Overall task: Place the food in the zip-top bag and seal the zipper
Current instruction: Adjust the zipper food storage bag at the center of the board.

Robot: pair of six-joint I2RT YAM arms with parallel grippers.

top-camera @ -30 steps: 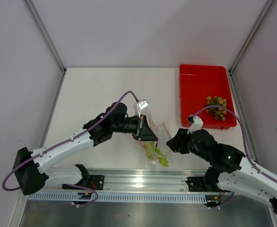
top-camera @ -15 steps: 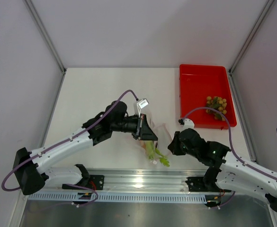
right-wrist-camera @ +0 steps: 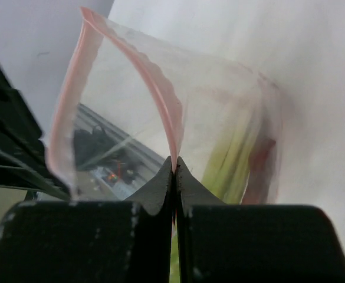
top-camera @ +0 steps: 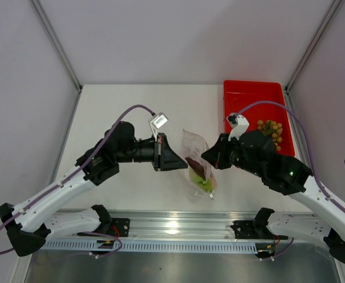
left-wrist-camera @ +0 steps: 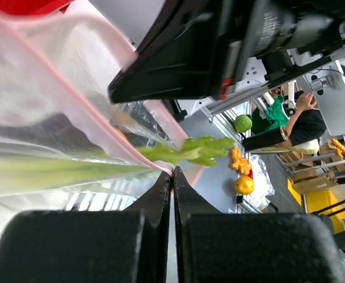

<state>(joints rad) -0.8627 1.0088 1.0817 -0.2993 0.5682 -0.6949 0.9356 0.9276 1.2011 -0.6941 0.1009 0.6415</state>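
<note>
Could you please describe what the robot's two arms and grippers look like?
The left arm and right arm have white shells with black joints. A purple cable loops along each, ending at a small white box by the wrist. The left gripper and right gripper are matte black, their wedge-shaped fingers tapering to thin tips. A small green light glows on the right arm.

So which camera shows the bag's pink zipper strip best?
Right wrist: the zipper strip curves, sharp and close, down to the right gripper pinching it. Left wrist shows it too, running down to the left gripper; top external shows the bag, the strip too small.
</note>
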